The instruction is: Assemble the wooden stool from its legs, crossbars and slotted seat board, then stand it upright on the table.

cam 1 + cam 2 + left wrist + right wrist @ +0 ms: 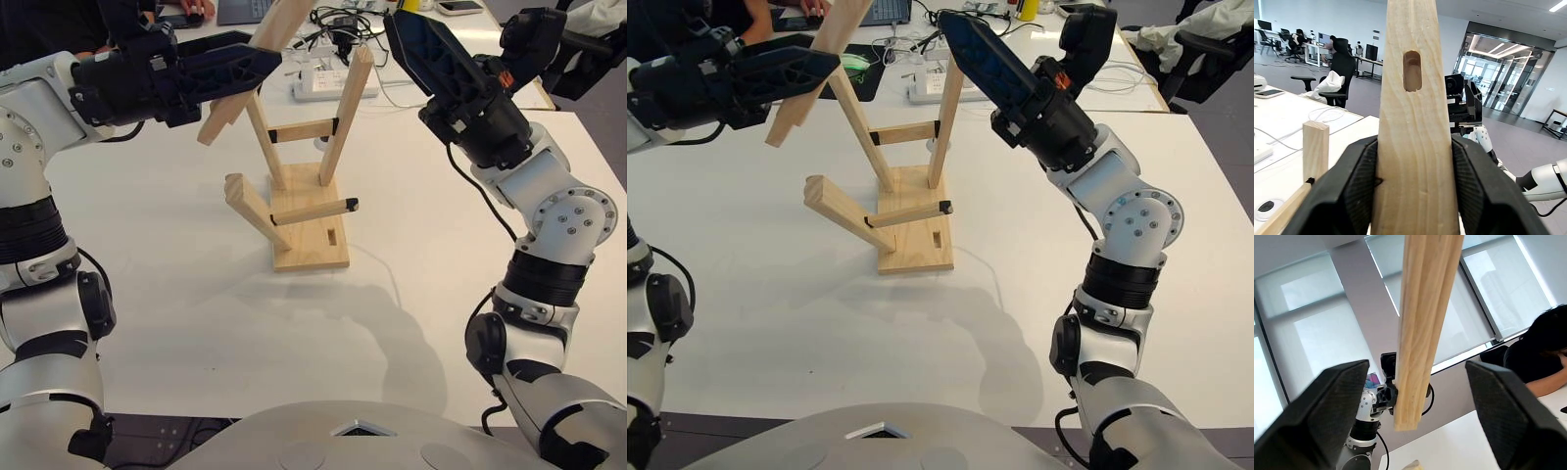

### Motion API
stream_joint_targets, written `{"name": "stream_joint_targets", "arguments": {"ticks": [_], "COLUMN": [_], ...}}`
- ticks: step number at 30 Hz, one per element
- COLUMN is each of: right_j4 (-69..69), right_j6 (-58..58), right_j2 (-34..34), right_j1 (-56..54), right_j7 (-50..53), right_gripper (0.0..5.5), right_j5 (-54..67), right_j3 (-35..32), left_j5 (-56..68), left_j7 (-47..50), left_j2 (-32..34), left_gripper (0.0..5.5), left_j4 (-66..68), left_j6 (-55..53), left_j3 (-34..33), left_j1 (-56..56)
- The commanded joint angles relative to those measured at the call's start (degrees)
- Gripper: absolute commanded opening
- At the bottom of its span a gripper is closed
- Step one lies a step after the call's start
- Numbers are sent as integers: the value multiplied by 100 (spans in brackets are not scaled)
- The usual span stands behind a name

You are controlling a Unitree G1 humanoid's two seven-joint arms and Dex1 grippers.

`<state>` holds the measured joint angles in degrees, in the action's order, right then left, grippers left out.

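Observation:
The slotted seat board (312, 245) lies flat on the white table (176, 294). Two legs stand in it, joined by a crossbar (306, 130). A third leg (250, 204) leans out to the left, with a second crossbar (318, 210) running from it. High over the board's left side, my left gripper (260, 59) is shut on a loose leg (1415, 122) with an oval mortise, held slanted. My right gripper (456, 39) hovers above and to the right of the standing legs, open with nothing between its fingers (1327, 416). In the right wrist view the held leg (1422, 323) hangs between the fingers, apart from them.
A white power strip (328, 83) with cables lies just behind the stool parts. A phone (460, 8) and other desk items sit at the table's far edge. Open tabletop stretches in front of and to both sides of the board.

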<state>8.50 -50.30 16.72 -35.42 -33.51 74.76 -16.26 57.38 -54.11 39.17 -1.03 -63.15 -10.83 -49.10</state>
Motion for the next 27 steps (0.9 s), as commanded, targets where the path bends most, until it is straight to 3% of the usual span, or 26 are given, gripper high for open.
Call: {"name": "stream_joint_targets", "arguments": {"ticks": [1,7,16,27], "right_j4": [-124,-447,-695,-667], "right_j6": [15,202,223,-49], "right_j2": [-247,-633,-696,-668], "right_j1": [-259,-546,-681,-616], "right_j7": [0,49,-134,-320], "right_gripper": [365,365,365,211], "right_j5": [144,-29,-45,126], "right_j3": [177,357,388,435], "left_j5": [5,66,97,119], "left_j7": [-69,-97,-211,-352], "left_j2": [-52,-59,-6,72], "left_gripper": [205,205,205,205], "left_j4": [-145,-196,-169,-150], "left_j6": [-1,-47,-154,-321], "left_j3": [141,163,144,169], "left_j1": [-137,-109,-89,-7]}}
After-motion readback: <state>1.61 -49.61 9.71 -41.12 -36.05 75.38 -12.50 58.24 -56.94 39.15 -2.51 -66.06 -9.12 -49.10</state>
